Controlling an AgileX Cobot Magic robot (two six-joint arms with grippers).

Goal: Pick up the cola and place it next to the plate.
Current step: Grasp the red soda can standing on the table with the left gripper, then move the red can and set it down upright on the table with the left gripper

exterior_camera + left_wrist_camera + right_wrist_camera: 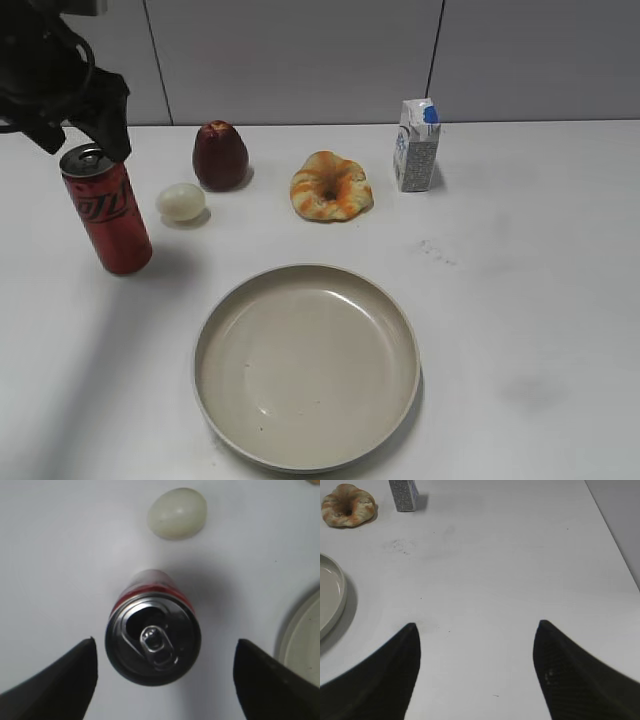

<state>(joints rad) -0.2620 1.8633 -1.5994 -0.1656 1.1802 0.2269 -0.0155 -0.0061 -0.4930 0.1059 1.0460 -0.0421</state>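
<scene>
The cola (108, 212) is a tall slim red can with a silver top, standing upright on the white table at the left. My left gripper (75, 120) hovers just above and behind its top, open. In the left wrist view the cola's top (153, 639) lies between the open fingers (165, 650), which do not touch it. The beige plate (306, 445) sits at the front middle, right of the cola; its rim shows in the left wrist view (300, 630) and the right wrist view (330, 600). My right gripper (476, 630) is open and empty over bare table.
A white egg (181, 202) lies just right of the cola, also in the left wrist view (177, 513). Behind stand a dark red apple (219, 155), a ring-shaped pastry (330, 186) and a small white milk carton (417, 145).
</scene>
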